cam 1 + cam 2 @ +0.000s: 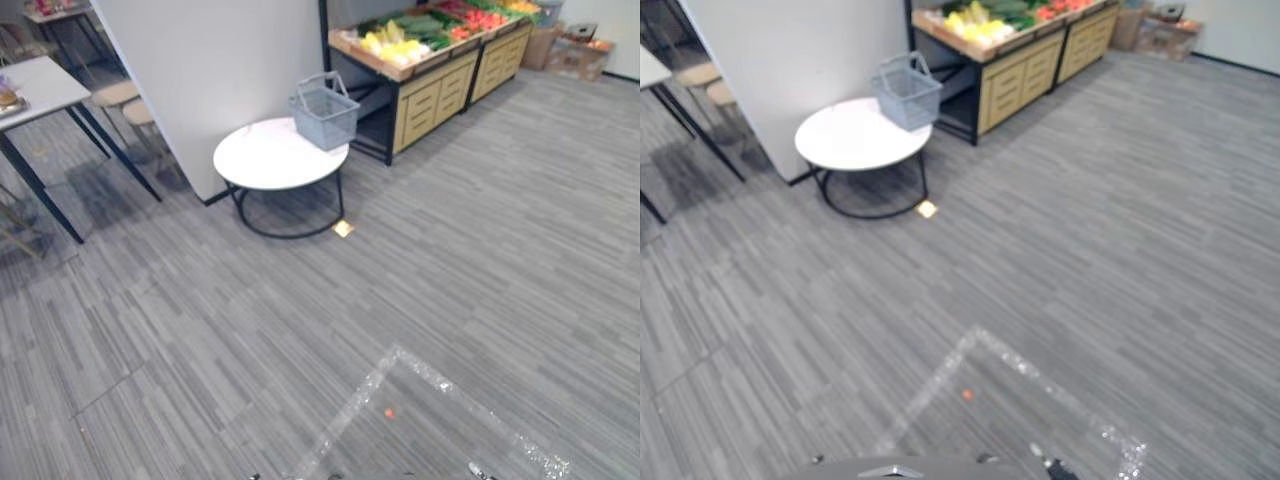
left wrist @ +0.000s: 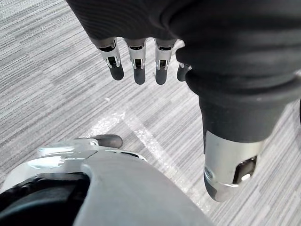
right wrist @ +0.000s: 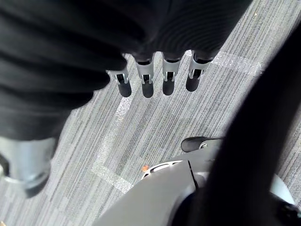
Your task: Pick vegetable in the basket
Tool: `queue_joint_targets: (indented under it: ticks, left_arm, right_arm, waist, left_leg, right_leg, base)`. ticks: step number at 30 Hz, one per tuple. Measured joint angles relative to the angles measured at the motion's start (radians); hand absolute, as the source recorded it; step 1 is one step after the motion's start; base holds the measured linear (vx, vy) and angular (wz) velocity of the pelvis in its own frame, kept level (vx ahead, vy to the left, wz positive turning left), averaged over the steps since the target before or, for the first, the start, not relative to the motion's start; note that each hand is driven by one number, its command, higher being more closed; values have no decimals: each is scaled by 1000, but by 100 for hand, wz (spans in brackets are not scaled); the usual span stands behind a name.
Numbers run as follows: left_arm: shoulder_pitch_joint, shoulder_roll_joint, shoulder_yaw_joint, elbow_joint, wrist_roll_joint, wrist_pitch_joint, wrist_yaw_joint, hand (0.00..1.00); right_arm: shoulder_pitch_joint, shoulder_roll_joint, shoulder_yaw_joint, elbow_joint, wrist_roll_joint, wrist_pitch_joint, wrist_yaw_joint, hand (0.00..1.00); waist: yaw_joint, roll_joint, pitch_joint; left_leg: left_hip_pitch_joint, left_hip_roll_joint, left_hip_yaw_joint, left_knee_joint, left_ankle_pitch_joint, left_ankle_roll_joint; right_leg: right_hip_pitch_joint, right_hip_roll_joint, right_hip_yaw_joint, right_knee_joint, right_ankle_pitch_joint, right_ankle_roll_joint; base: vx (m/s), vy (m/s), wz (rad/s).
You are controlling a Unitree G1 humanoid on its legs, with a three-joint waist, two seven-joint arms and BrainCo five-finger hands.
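Left eye view: the vegetables [image 1: 410, 35] sit on the stand just past the grey basket [image 1: 324, 112], which is on the round white counter [image 1: 275, 155].

Left wrist view: left hand [image 2: 136, 66] is well short of the basket, fingers straight and empty.

Right wrist view: right hand [image 3: 155, 75] is the same, so neither looks nearer.

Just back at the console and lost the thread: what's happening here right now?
Nothing is being handled at this moment. The grey basket stands on the round white table, at the edge nearest the wooden stand where the vegetables lie. The robot stands well back from both. Its left hand and right hand hang over the floor, fingers straight, holding nothing. No vegetable has been picked yet.
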Motion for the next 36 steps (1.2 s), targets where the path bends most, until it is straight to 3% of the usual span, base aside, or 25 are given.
queue_joint_targets:
  ticks: [13, 17, 36]
  left_arm:
    - [-23, -10, 47, -2, -4, -35, 41, 0]
    - [-17, -10, 45, -2, -22, -43, 46, 0]
    - [-29, -9, 48, 0, -28, -43, 32, 0]
  right_arm:
    - [-59, 2, 4, -7, 25, -26, -17, 0]
    - [-49, -2, 42, -21, 29, -65, -28, 0]
    - [-77, 12, -40, -6, 77, -52, -18, 0]
  waist:
    - [-1, -4, 30]
    - [-1, -3, 32]
    - [-1, 0, 31]
  left_leg:
    - [20, 3, 10, -4, -13, -19]
    - [20, 10, 26, -6, -13, -19]
    - [20, 23, 64, -1, -26, -25]
  right_leg:
    - [26, 1, -2, -23, 1, 3]
    - [21, 7, 4, -28, -2, 11]
    - [24, 22, 24, -52, 9, 1]
  base:
    - [-19, -12, -2]
    - [-90, -25, -9]
    - [39, -11, -5]
